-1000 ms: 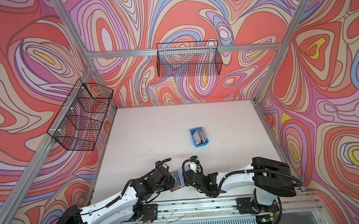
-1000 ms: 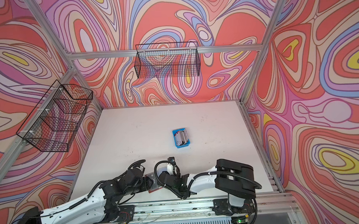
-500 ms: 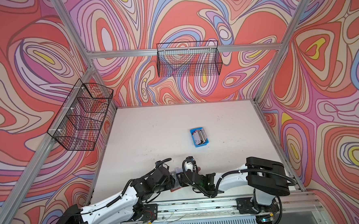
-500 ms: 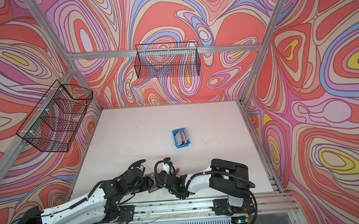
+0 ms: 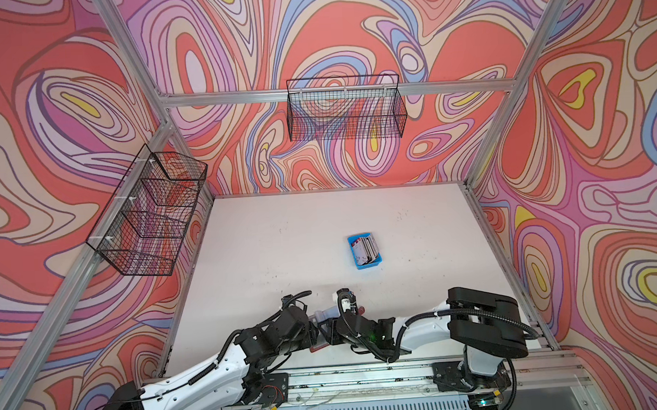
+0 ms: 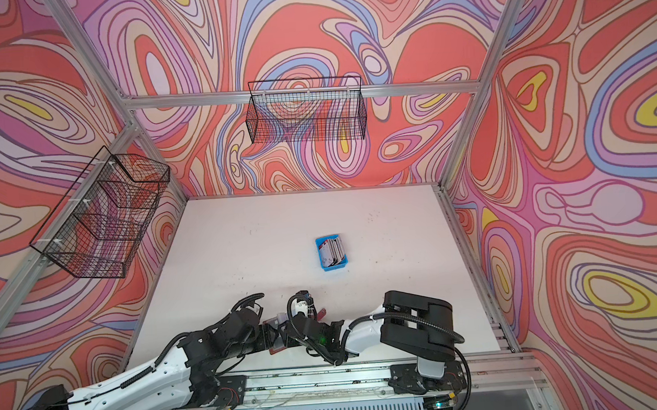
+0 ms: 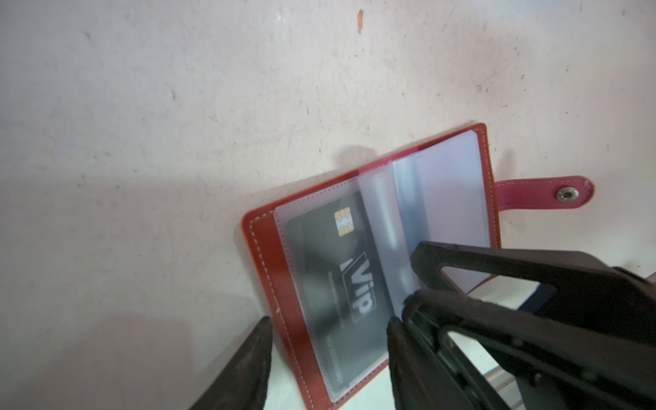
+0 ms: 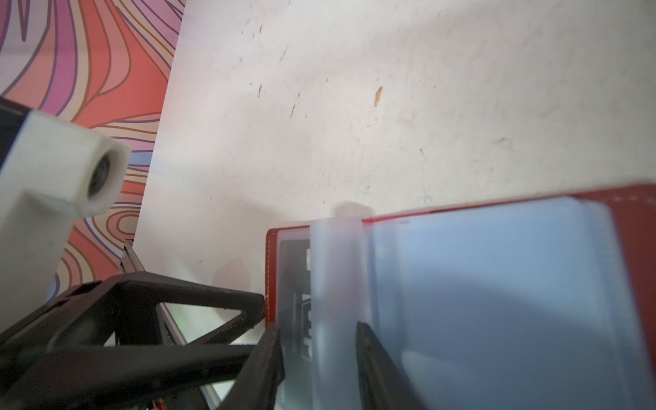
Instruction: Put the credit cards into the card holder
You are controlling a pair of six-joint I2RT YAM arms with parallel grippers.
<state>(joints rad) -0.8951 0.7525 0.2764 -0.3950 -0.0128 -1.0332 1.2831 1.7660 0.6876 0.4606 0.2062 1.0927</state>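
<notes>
This is a robotics lab test cell. A silver aluminium-profile frame (image 5: 336,92) boxes in a scuffed white tabletop (image 5: 283,247). The wall panels (image 5: 348,31) at 9, 12 and 3 o'clock carry a printed swirl of red, pink, lilac, blue and yellow. A long black wire-mesh basket (image 5: 347,114) hangs at 12 o'clock and a tiered black wire-mesh basket (image 5: 146,219) at 9 o'clock. At 6 o'clock a white-and-black left arm (image 5: 212,374) and right arm (image 5: 422,326), cables exposed, are mounted on a slotted metal base rail (image 5: 367,377).

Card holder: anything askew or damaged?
No damage visible. The card holder lies open on the table, one dark card already sleeved. Only oddity: a clear sleeve page stands bowed upright at the spine, between the fingers of the right gripper, instead of lying flat. The table is scuffed, with an orange fleck.
</notes>
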